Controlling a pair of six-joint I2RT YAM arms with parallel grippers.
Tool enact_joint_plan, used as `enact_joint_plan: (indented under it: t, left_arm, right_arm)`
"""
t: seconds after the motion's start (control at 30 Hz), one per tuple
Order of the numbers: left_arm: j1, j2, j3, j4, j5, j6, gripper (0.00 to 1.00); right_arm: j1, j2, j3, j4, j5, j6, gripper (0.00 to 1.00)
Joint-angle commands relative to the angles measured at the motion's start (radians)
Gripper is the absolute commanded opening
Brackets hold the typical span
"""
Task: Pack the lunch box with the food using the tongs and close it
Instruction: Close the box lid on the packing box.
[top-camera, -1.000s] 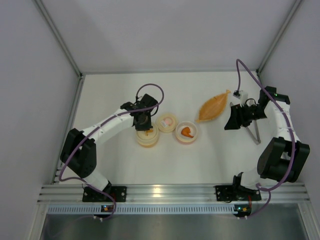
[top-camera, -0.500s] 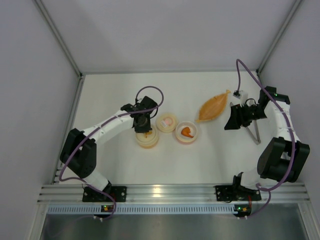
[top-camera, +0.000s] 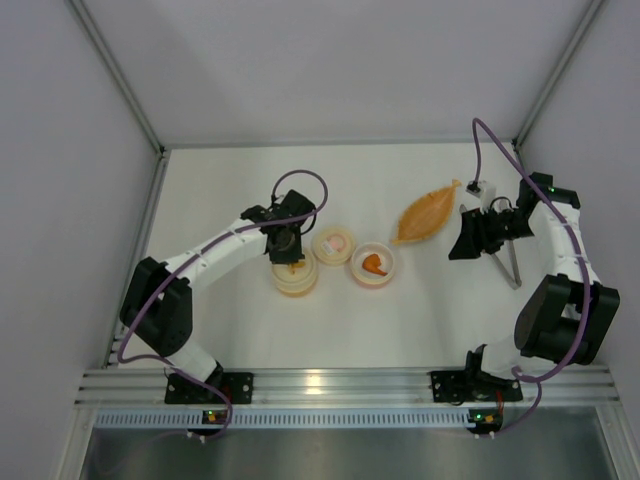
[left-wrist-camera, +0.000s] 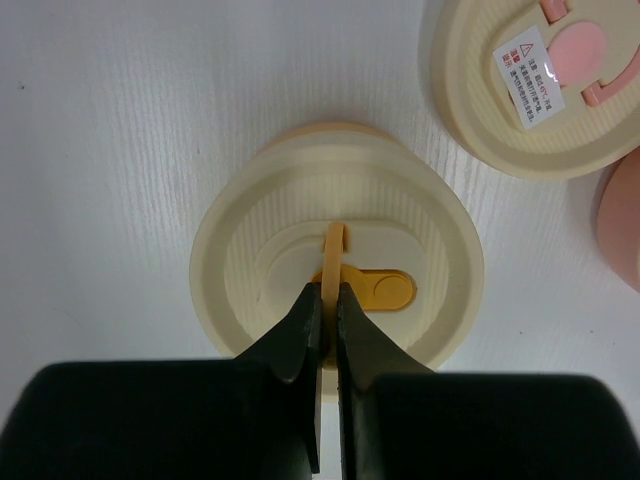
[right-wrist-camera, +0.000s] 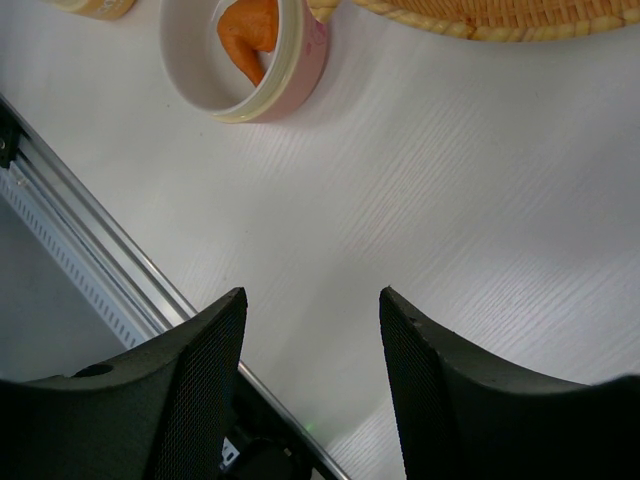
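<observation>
Pinching the thin upright tab of a cream lid (left-wrist-camera: 250, 250), the left gripper (left-wrist-camera: 327, 293) is closed tight on it. The lid sits on the yellow-orange tub (top-camera: 295, 283) at the left of the table (top-camera: 230, 180). That tub looks capped, though I cannot tell what lies beneath the lid or whether it is pressed home.

Just to the right, the pink-marked lid (top-camera: 333, 243) lies on the table, off its tub. Next along, the pink tub (right-wrist-camera: 247, 110) stands uncovered with the orange wedge piece (right-wrist-camera: 250, 35) inside — packed, by the look of it, but not yet closed. That closing seems the main job left.

Further right lies the orange leaf-shaped dish (top-camera: 428, 212). The right gripper (right-wrist-camera: 310, 300) hangs near the dish's end, jaws about half apart and holding nothing. The tongs (top-camera: 510, 270) lie on the table just beside it, toward the right edge.

Only the left wrist camera shows the pinch on the tab — from overhead the arm hides it. The right wrist camera looks into the pink tub. Only the overhead view takes in the tongs.
</observation>
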Motion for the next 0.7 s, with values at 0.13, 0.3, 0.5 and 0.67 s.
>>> enact_joint_plan:
  t: [0.13, 0.3, 0.5, 0.67]
  left_arm:
    - [-0.001, -0.017, 0.037, -0.001, -0.007, 0.014, 0.00]
    - [-0.007, -0.022, 0.012, 0.014, 0.005, 0.009, 0.00]
    - [-0.015, -0.019, 0.006, 0.022, 0.032, 0.014, 0.00]
    - [-0.032, -0.020, -0.003, 0.024, 0.012, 0.015, 0.00]
  right_arm:
    - [-0.007, -0.008, 0.004, 0.021, -0.037, -0.012, 0.56]
    - [-0.007, -0.005, 0.006, 0.021, -0.035, -0.012, 0.56]
    - [-0.007, -0.005, 0.001, 0.021, -0.034, -0.014, 0.56]
    - [-0.007, -0.005, -0.004, 0.024, -0.034, -0.012, 0.56]
